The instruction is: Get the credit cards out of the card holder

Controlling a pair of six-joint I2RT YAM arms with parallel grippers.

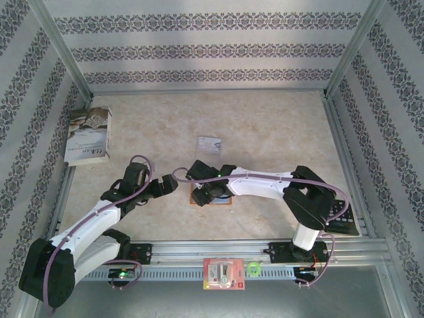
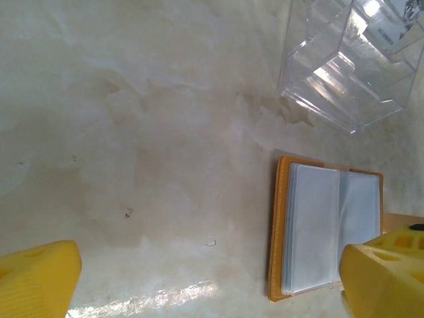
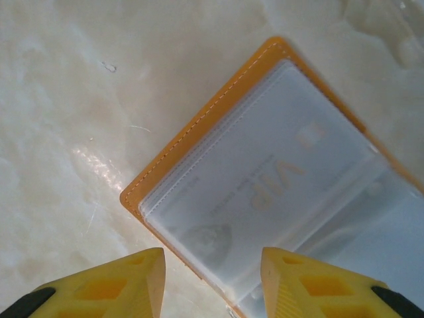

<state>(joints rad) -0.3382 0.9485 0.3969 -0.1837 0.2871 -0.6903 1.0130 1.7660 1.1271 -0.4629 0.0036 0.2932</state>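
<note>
Card holder (image 3: 285,185) lies open, long axis left-right; right tool (image 3: 212,262) part-open, left tool (image 2: 209,258) wide

One card holder (image 2: 328,232), one clear tray (image 2: 344,66), one book (image 1: 89,136), one packet (image 1: 224,274).

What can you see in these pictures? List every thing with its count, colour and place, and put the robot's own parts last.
card holder: one, orange with pale pockets, lying open mid-table
credit card: one seen, whitish, inside a clear pocket of the card holder
clear tray: one, transparent, on the table beyond the card holder
book: one, pale cover, far left by the wall
packet: one, red and white, on the near rail
ring: one, green, beside the packet
table: one, beige marbled
left fingers: two, yellow, apart, over bare table
right fingers: two, yellow, apart, above the card holder's edge
</note>
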